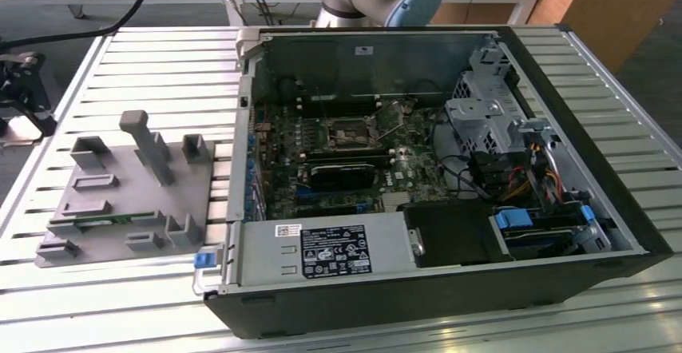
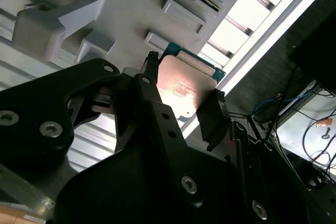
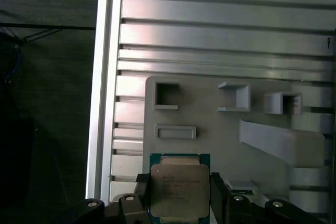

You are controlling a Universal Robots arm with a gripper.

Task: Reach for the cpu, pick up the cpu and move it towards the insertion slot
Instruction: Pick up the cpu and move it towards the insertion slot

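We are pinching the cpu (image 3: 180, 182) by two opposite edges in the closed gripper (image 3: 180, 193), the grey fixture (image 3: 210, 132) lying beneath it, and judging that so thin a hold risks slipping or tilting.

One edge of the cpu (image 3: 176, 184) past the first wrist view's border (flanks behind gripper fingers (image 3: 218, 192))

Exterior view: we look down from high and well back over the open computer case (image 1: 362, 69) on the slatted table (image 1: 160, 73), with the grey fixture (image 1: 139, 197) at the exterior view's left.
First wrist view: we look straight down from close by, past the gripper (image 3: 179, 195) pinching the chip (image 3: 178, 182), onto fixture and slats.
Second wrist view: we look slantwise along the gripper's black body, very near the same chip.
Shared: we see fixture and table in all three views, and the chip in both wrist views.
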